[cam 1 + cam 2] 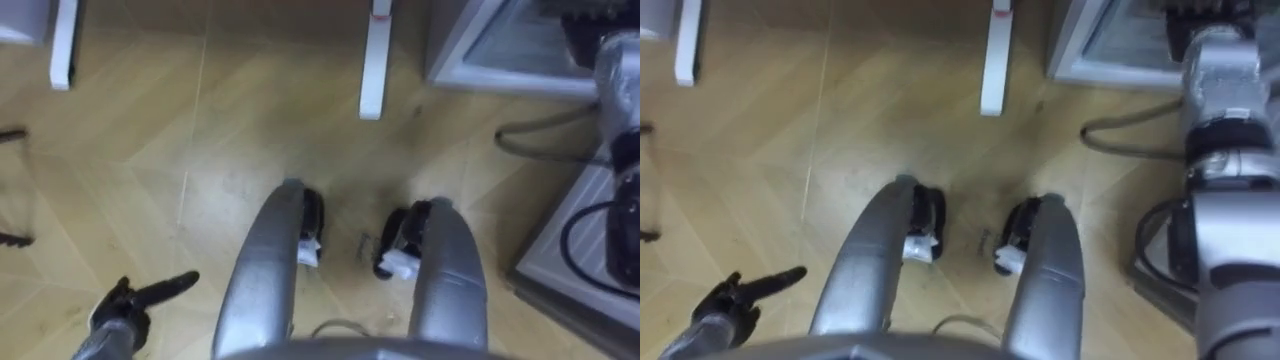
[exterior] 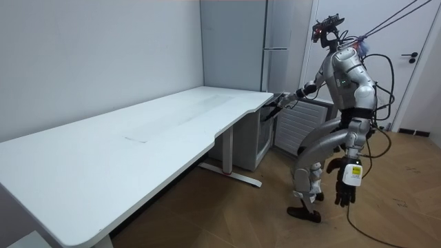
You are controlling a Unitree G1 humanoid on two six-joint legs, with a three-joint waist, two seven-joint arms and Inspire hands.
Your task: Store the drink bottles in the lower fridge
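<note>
I stand facing the lower fridge (image 2: 298, 125), a low unit with its door open, showing the door's white slatted inner side, beneath a tall grey cabinet (image 2: 275, 41). In the left eye view, its grey-framed glass front (image 1: 500, 45) lies at the top right. My right hand (image 2: 281, 102) is stretched forward to the fridge's top front edge, beside the table corner, and its grasp is too small to read. My left hand (image 1: 125, 308) (image 2: 343, 184) hangs at my side, holding nothing, with relaxed fingers and one pointing out. My right forearm (image 1: 1220, 110) runs up the right side of the right eye view.
A large white table (image 2: 138, 138) stands on the room view's left, its corner close to the fridge. Its white feet (image 1: 374, 60) (image 1: 63, 45) rest on the wooden floor ahead of me. A closed door (image 2: 422, 69) is behind me.
</note>
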